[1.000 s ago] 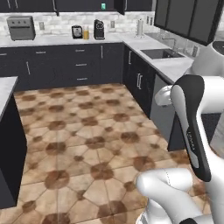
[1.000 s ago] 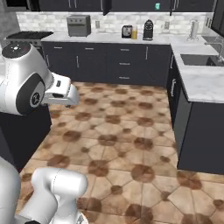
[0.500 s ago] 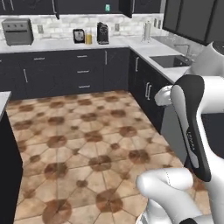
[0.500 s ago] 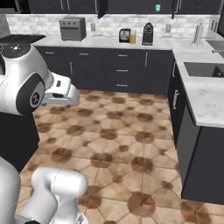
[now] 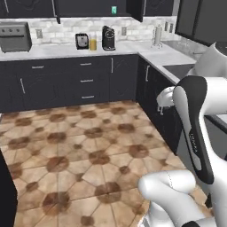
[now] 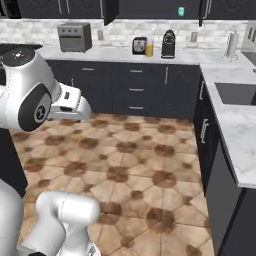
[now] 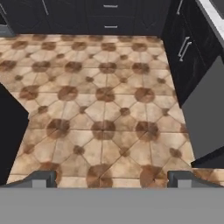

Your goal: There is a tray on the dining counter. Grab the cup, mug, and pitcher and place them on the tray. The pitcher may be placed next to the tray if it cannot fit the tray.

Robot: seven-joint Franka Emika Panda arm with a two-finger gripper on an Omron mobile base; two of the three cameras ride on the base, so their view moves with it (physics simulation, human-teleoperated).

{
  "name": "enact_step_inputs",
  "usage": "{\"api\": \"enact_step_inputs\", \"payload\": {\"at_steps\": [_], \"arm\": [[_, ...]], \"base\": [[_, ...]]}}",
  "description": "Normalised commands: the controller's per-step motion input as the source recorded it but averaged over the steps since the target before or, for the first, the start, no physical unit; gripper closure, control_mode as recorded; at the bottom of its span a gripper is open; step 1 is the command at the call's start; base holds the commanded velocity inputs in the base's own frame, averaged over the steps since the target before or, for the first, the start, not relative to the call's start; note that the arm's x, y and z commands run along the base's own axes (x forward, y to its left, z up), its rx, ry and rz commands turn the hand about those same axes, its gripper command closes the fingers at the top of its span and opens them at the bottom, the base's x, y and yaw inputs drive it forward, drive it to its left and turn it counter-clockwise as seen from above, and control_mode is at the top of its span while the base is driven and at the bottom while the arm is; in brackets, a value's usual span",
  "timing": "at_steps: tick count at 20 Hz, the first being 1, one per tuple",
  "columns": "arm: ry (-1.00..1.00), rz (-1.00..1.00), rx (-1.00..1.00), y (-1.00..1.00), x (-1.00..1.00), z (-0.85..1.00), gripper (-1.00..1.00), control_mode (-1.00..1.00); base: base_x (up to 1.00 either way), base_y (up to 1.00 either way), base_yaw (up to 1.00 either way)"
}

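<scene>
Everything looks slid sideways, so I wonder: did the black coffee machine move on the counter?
No. The coffee machine still stands right of the toaster, as before. The whole picture shifted, so it was the camera that moved.

Both base views face the far worktop (image 5: 80,52); hand view looks down at floor tiles (image 7: 105,113).

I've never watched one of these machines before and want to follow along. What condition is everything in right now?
Fingers: spread wide, holding nothing, aimed at the tiled floor.
Pitcher: upright on the back worktop, orange juice inside, between the toaster and the coffee machine.
Toaster: upright, nothing sticking out.
Coffee machine: upright.
Drawers: all shut.
Paper towel roll: standing upright.
</scene>
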Motion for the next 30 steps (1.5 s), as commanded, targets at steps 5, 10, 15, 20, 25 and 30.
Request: {"api": "enact_step_inputs", "payload": {"at_steps": [5,10,15,20,25,30], "arm": [[0.0,0.0,0.0,0.0,0.0,0.0,-1.0,1.0],[0.0,0.0,0.0,0.0,0.0,0.0,-1.0,1.0],[0.0,0.0,0.0,0.0,0.0,0.0,-1.0,1.0],[0.0,0.0,0.0,0.0,0.0,0.0,-1.0,1.0],[0.0,0.0,0.0,0.0,0.0,0.0,-1.0,1.0],[0.0,0.0,0.0,0.0,0.0,0.0,-1.0,1.0]], "base": [[1.0,-0.02,0.0],[1.0,-0.03,0.0],[1.0,-0.04,0.0],[1.0,-0.05,0.0],[1.0,-0.07,0.01],[1.0,-0.07,0.01]]}}
